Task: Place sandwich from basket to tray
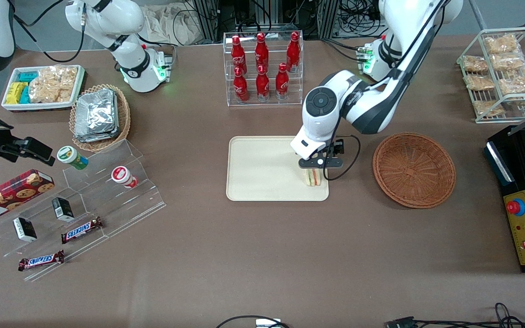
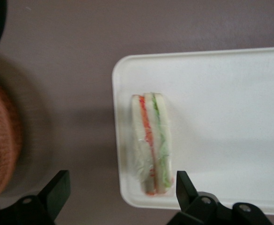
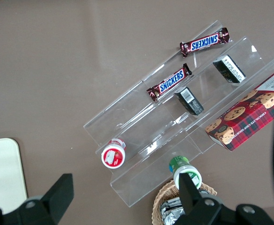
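The sandwich (image 1: 313,177) (image 2: 152,143), a white-bread wedge with red and green filling stripes in clear wrap, stands on its edge on the cream tray (image 1: 262,171) (image 2: 221,117), close to the tray's corner nearest the basket. My gripper (image 1: 318,166) (image 2: 122,192) hangs well above it, open, with its fingers (image 2: 184,186) spread wider than the sandwich and not touching it. The round brown wicker basket (image 1: 414,168) (image 2: 1,150) sits beside the tray toward the working arm's end of the table, with nothing in it.
A clear rack of red cola bottles (image 1: 262,68) stands farther from the front camera than the tray. A wire rack of snack bags (image 1: 501,73) and a black control box (image 1: 524,200) are at the working arm's end. Acrylic shelves with snacks (image 1: 80,200) lie toward the parked arm's end.
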